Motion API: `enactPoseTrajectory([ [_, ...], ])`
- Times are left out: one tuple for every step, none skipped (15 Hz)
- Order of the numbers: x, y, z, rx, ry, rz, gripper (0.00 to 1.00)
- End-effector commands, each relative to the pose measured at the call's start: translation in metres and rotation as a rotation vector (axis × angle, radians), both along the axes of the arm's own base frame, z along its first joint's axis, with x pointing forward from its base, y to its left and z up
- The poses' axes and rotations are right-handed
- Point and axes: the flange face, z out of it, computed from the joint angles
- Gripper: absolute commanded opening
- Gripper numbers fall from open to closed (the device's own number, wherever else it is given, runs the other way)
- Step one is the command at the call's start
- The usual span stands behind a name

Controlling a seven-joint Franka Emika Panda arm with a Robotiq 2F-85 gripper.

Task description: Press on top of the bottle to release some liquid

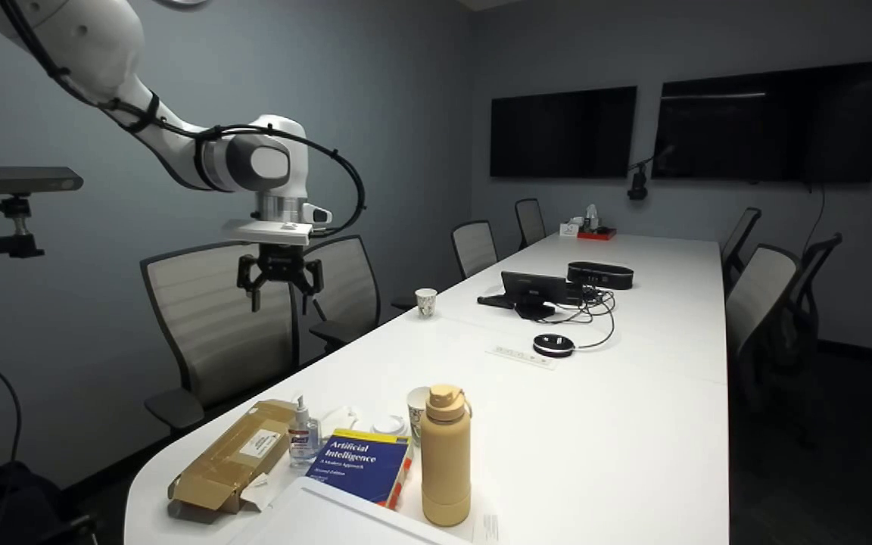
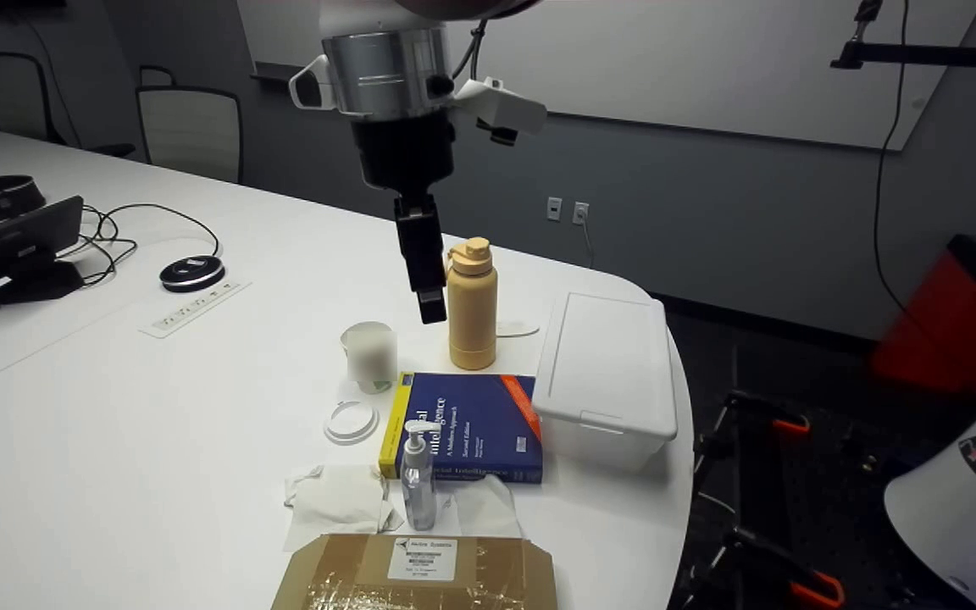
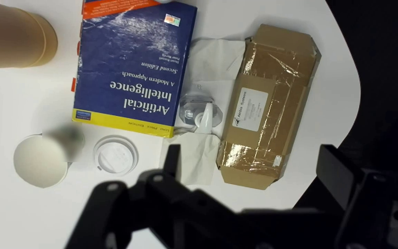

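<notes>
A small clear pump bottle point(image 1: 303, 443) with a white pump head stands upright on the white table. It stands between the blue book and the cardboard box. It shows in both exterior views point(image 2: 418, 491) and, from above, in the wrist view point(image 3: 199, 112), where its white nozzle points down the picture. My gripper point(image 1: 281, 304) hangs high above the table, pointing down, with its fingers wide apart and nothing between them. In an exterior view its fingers point(image 2: 431, 307) line up one behind the other. In the wrist view the open fingers point(image 3: 250, 152) appear below the bottle, apart from it.
Around the pump bottle are a blue book point(image 2: 471, 432), a cardboard box point(image 3: 268, 107) and paper napkins point(image 2: 340, 500). A tall tan flask point(image 1: 446, 462), a paper cup point(image 2: 369, 356), a white lid point(image 3: 115, 155) and a white plastic bin point(image 2: 607, 364) stand nearby.
</notes>
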Motion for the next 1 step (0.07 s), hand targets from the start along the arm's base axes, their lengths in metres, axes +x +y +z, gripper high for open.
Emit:
enactPoseTrajectory([
  [-0.0014,0.0037,0.0058,-0.004,0.022,-0.013,1.00],
])
